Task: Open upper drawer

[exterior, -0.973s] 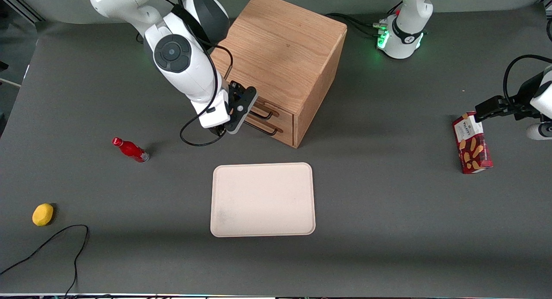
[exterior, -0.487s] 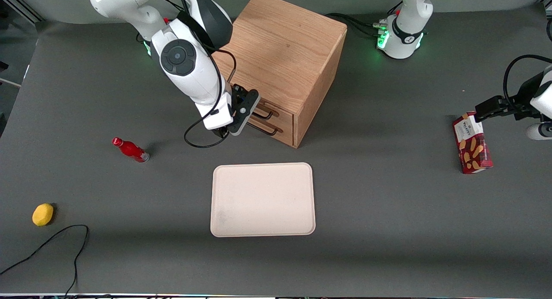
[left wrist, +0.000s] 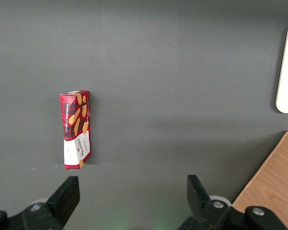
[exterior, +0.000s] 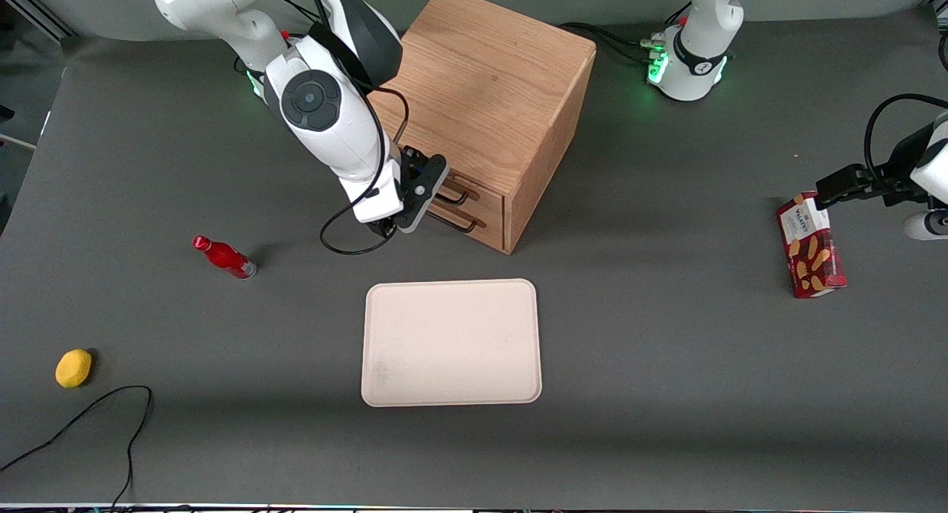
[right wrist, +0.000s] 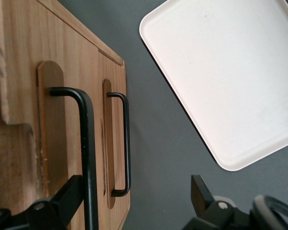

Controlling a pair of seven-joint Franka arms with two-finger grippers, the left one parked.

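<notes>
Where the cabinet (exterior: 485, 106) faces the tray (exterior: 452, 343), upper drawer (right wrist: 19, 143) shut flush, its black handle (right wrist: 86, 148) passing between spread jaws, one finger (right wrist: 62, 201) beside the bar, nothing pinched. Gripper (exterior: 426, 195) right at the drawer front. Lower handle (right wrist: 125, 143) just below. Farther out on the surface (exterior: 666, 387): red bottle (exterior: 224, 257), lemon (exterior: 73, 368), biscuit box (exterior: 809, 246).

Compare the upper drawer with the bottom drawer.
The upper drawer sits just under the cabinet top; the bottom drawer lies nearest the table. The open gripper is at the upper drawer's handle; the bottom drawer's handle stands clear. Both are shut, oak, with black bar handles.
</notes>
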